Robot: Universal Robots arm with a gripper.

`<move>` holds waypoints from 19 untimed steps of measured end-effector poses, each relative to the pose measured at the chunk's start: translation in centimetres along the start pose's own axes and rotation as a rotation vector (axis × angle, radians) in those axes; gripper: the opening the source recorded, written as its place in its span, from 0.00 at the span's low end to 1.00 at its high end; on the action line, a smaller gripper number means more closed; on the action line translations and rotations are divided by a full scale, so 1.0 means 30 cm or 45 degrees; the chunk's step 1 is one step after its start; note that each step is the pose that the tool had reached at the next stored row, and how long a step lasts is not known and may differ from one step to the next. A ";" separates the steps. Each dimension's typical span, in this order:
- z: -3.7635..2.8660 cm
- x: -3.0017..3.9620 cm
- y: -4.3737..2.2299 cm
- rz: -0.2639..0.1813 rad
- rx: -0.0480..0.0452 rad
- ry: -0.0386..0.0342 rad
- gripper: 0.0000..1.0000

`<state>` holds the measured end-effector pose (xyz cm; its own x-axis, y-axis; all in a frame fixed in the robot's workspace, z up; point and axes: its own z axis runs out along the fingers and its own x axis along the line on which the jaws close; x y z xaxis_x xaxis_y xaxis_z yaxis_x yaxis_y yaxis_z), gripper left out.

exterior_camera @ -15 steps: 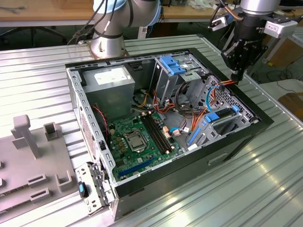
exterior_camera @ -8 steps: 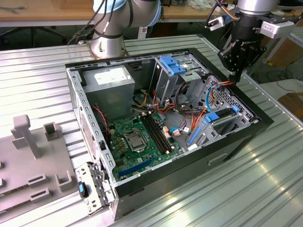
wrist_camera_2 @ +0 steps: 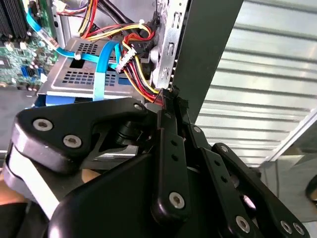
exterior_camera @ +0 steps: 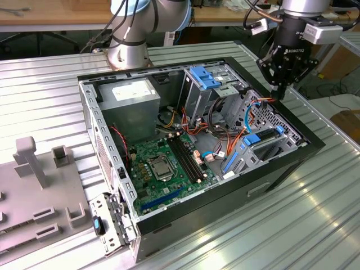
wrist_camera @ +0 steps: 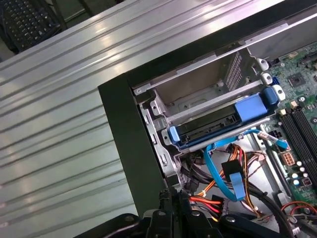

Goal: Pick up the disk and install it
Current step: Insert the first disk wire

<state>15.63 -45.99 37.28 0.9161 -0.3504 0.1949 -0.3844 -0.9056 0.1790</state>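
Observation:
The disk (wrist_camera: pixel 208 130) sits in the lower slot of a metal drive bay (exterior_camera: pixel 264 147) at the case's corner on the exterior view's right. Its dark connector end faces me, and blue plastic rails (wrist_camera: pixel 252 106) wrap its sides. My gripper (exterior_camera: pixel 279 94) hangs over the case's wall on the exterior view's right, a short way back from that bay. In both wrist views its black fingers (wrist_camera_2: pixel 171 129) pinch a bundle of red and yellow wires (wrist_camera_2: pixel 143 84) between their tips. The gripper (wrist_camera: pixel 173 196) is apart from the disk.
The open black computer case (exterior_camera: pixel 292 169) lies on a ribbed metal table (exterior_camera: pixel 315 225). Inside are a green motherboard (exterior_camera: pixel 163 163), a grey power-supply box (exterior_camera: pixel 132 95), a cage with a blue latch (exterior_camera: pixel 205 76) and loose blue cables (wrist_camera: pixel 233 181). A grey fixture plate (exterior_camera: pixel 34 197) lies at the exterior view's left.

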 end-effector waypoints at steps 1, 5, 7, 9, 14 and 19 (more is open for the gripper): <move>0.000 0.000 0.000 0.012 -0.003 -0.0023 0.16; 0.000 0.000 0.000 0.093 -0.019 -0.0172 0.16; 0.001 0.000 0.000 0.130 -0.026 -0.0241 0.16; 0.001 0.000 0.000 0.194 -0.039 -0.0361 0.16; 0.001 0.000 0.000 0.296 -0.060 -0.0548 0.16; 0.003 0.000 0.000 0.405 -0.082 -0.0751 0.16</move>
<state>15.63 -45.99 37.20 0.7534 -0.6280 0.1949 -0.6569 -0.7324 0.1790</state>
